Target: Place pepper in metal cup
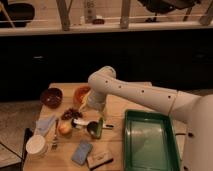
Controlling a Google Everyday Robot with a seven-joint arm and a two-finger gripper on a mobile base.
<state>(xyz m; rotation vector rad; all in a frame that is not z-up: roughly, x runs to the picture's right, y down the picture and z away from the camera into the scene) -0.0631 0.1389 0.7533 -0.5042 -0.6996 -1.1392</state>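
The metal cup [92, 127] is silvery-grey with a dark inside and sits on the wooden table [117, 107] near its middle. The slim green pepper [101, 131] is right at the cup's right rim; I cannot tell whether it rests in the cup or beside it. My gripper [95, 118] hangs from the white arm [135, 95], pointing down just above the cup and pepper. The wrist hides its tip.
A green tray [150, 160] lies to the right. A round red-yellow fruit [65, 129], dark grapes [74, 113], an orange bowl [81, 93], a dark red bowl [51, 97], a white cup [36, 145], a blue sponge [82, 151] and a brown block [100, 159] surround the cup.
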